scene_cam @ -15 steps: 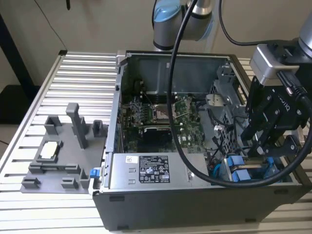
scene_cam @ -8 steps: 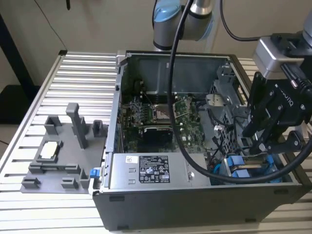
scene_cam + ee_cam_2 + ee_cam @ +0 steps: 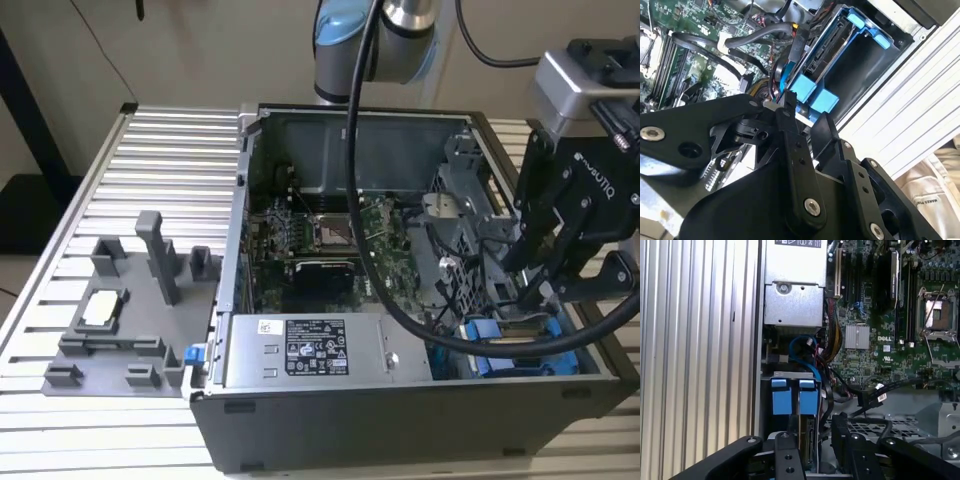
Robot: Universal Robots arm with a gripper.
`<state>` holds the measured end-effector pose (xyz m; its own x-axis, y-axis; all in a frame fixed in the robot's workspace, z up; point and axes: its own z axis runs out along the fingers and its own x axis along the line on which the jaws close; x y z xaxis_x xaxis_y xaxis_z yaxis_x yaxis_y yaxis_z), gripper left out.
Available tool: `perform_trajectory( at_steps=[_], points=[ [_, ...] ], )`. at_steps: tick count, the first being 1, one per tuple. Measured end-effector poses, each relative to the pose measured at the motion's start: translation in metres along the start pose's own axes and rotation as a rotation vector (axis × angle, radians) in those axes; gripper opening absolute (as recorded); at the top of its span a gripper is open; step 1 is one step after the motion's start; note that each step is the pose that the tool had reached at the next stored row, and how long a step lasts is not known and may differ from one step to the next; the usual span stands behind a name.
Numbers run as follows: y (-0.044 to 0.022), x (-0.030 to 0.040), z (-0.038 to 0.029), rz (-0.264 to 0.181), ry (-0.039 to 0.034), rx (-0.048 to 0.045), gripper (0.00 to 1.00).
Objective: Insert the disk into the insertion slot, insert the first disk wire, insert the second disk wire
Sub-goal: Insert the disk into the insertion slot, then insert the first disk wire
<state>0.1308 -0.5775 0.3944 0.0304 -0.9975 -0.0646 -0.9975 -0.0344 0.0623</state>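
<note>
Disk [image 3: 808, 399] in its blue carrier sits in the insertion slot [image 3: 862, 70] at the case corner, just past the power-supply box [image 3: 794, 300]. Gripper [image 3: 812, 427] is right at it, jaws apart, one either side of the disk's exposed edge. Black cables [image 3: 875, 395] lie just beside.

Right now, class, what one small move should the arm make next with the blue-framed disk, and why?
Probably a short, gentle push of the disk deeper into the insertion slot. The gripper sits right at the disk, which already stands inside the slot, while the black wire connectors nearby appear loose, so seating likely comes first.
</note>
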Motion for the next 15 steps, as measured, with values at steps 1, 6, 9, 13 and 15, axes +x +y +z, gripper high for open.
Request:
perform_trajectory(
  at_steps=[1, 6, 9, 13, 15],
  points=[
    [0.0000, -0.0001, -0.0001, 0.000, 0.0004, 0.0068, 0.40],
    [0.0010, -0.0001, -0.0002, -0.007, 0.0036, 0.1122, 0.40],
    [0.0013, -0.0002, -0.0001, -0.011, 0.0044, 0.1666, 0.40],
    [0.0018, -0.0003, -0.0006, -0.016, 0.0051, 0.2307, 0.40],
    [0.0021, -0.0010, -0.0017, -0.018, 0.0054, 0.2415, 0.40]
  ],
)
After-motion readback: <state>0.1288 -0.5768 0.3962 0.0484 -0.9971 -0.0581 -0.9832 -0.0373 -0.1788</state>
